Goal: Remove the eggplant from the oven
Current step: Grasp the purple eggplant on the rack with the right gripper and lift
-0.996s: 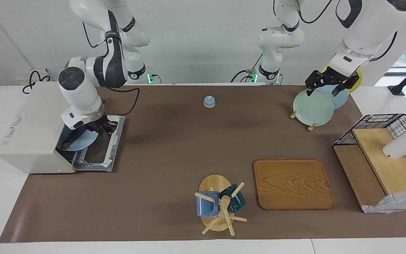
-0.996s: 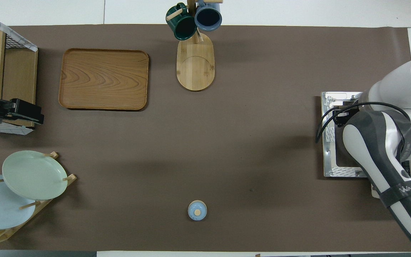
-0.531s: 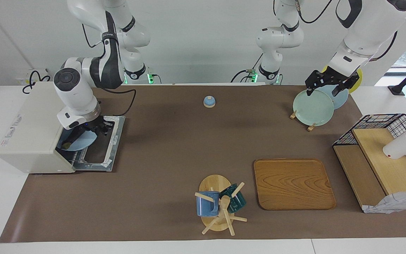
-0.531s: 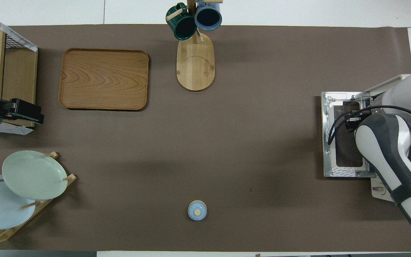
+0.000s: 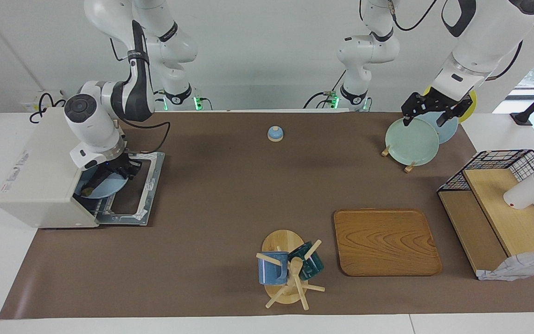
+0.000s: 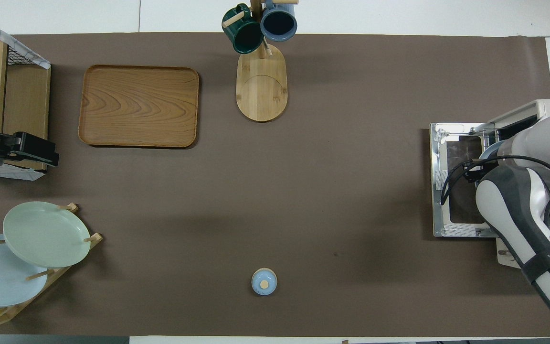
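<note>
Eggplant [image 5: 92, 184]: on the blue plate [image 5: 104, 186] in the open oven [image 5: 40, 171], under my right end effector [image 5: 117, 170].
Right end effector's grip: can't tell.
Left end effector [image 5: 429, 111]: open, waiting over the plate rack [image 5: 408, 168].
Writing: none readable.

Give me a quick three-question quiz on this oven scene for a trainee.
1. True or false: the cream-white boxy toaster oven's glass door lies open.
2. The slender dark purple eggplant lies on: A) a baking sheet, B) the round pale blue plate, C) a chopping board.
3. Which gripper is at the oven's mouth?
Key: 1 true. 2 B. 3 The right gripper; the left gripper waits over the pale green plate.
</note>
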`<control>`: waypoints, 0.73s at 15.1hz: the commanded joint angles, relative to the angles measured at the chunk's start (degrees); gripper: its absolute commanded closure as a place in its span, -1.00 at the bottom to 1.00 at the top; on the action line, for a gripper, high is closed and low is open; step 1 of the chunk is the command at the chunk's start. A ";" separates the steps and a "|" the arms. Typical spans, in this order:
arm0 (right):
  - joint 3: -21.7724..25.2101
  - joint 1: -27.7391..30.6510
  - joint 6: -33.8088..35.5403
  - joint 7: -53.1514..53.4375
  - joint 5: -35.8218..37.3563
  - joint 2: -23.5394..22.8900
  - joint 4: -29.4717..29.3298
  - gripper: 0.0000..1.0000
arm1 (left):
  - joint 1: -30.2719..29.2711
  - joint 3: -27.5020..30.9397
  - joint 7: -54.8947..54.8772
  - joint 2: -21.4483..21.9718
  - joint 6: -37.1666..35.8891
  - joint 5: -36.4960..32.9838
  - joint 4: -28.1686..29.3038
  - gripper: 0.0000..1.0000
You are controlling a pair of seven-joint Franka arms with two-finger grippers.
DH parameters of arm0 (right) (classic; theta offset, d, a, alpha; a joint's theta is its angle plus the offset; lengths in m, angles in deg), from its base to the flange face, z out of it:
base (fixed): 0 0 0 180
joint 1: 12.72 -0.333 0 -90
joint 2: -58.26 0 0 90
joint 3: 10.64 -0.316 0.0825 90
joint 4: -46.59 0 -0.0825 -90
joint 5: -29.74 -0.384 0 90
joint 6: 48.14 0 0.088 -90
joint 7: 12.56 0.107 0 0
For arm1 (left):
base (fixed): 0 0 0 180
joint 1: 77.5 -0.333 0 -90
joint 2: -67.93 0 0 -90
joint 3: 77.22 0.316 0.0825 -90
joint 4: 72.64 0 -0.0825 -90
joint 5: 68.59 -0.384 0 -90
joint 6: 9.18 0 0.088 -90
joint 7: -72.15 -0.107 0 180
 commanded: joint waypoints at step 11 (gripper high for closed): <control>-0.91 -24.95 18.48 13.64 5.44 -1.43 -14.94 1.00 | -0.44 -0.35 -0.53 0.75 -0.45 -1.15 0.17 -1.00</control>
